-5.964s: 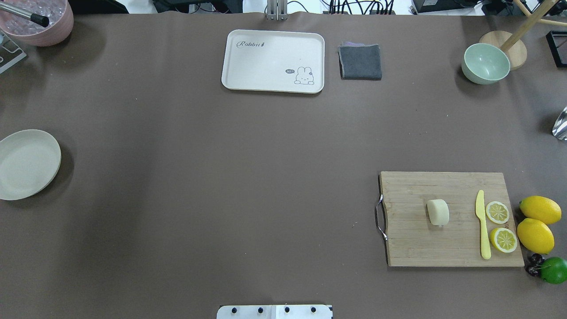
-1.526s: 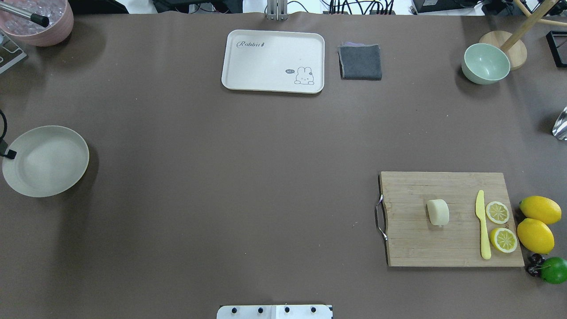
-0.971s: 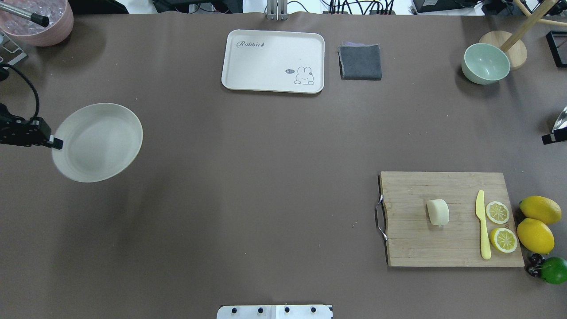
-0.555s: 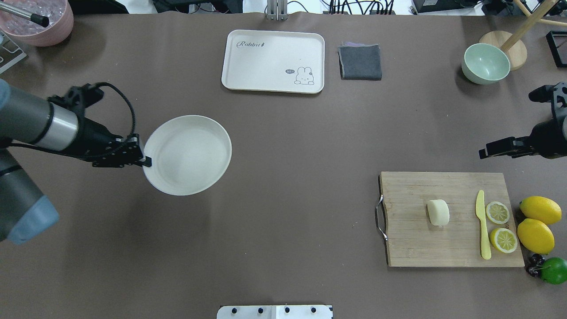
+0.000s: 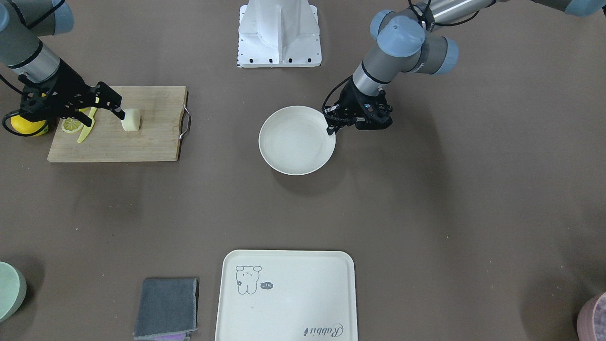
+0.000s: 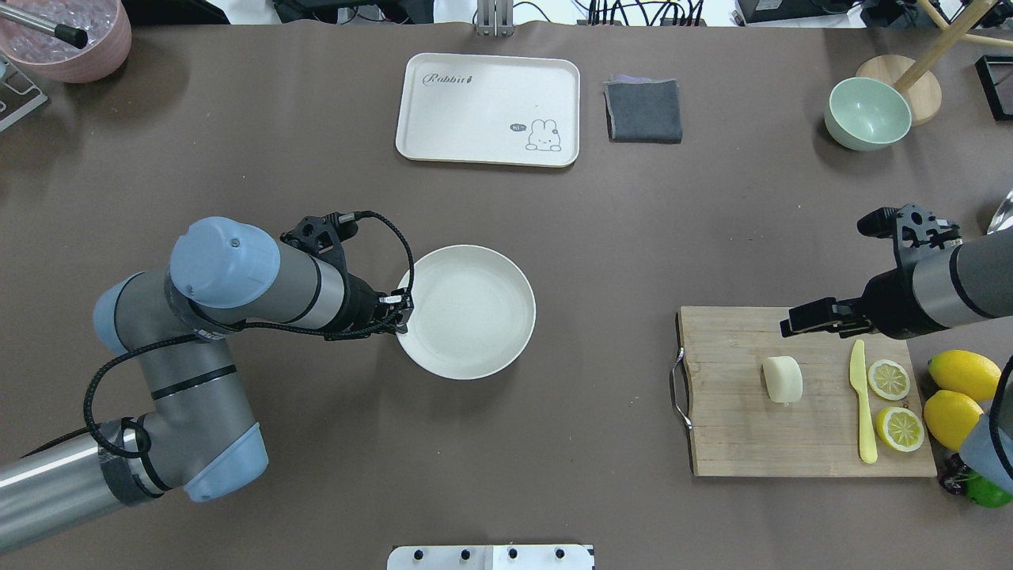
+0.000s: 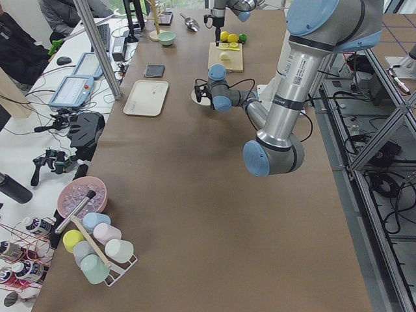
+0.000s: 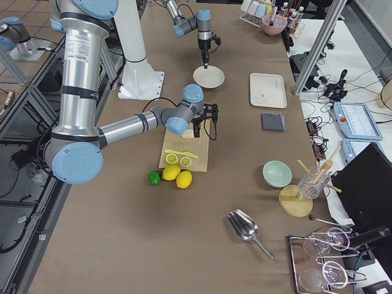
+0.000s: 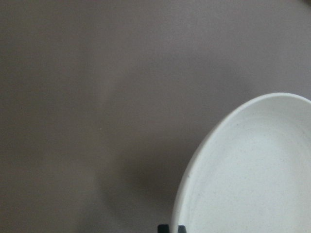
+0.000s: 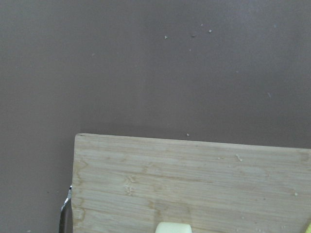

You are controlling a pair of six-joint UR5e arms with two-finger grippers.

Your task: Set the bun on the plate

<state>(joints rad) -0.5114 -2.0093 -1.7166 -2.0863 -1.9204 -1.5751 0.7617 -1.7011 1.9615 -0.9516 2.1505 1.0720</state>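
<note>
The off-white plate [image 6: 467,313] hangs near the table's middle, casting a shadow on the brown cloth. My left gripper [image 6: 402,305] is shut on its left rim; the front view shows the same plate [image 5: 296,142] and gripper [image 5: 331,127]. In the left wrist view one fingertip [image 9: 167,228] is dark beside the plate rim [image 9: 194,165]. The pale cream bun [image 6: 783,378] lies on the wooden cutting board [image 6: 744,443]. My right gripper [image 5: 121,108] hovers open close to the bun [image 5: 131,120], over the board's far edge, holding nothing. The bun's top [image 10: 172,227] just shows in the right wrist view.
A yellow knife [image 6: 863,404] and two lemon halves [image 6: 889,379] share the board; whole lemons [image 6: 964,374] lie right of it. Along the far edge are a cream tray [image 6: 488,109], a grey cloth [image 6: 644,111] and a green bowl [image 6: 867,115].
My left gripper has carried the plate from the table's left edge to the middle. My right arm has come in from the right to the board's far edge. The bun has not moved.
</note>
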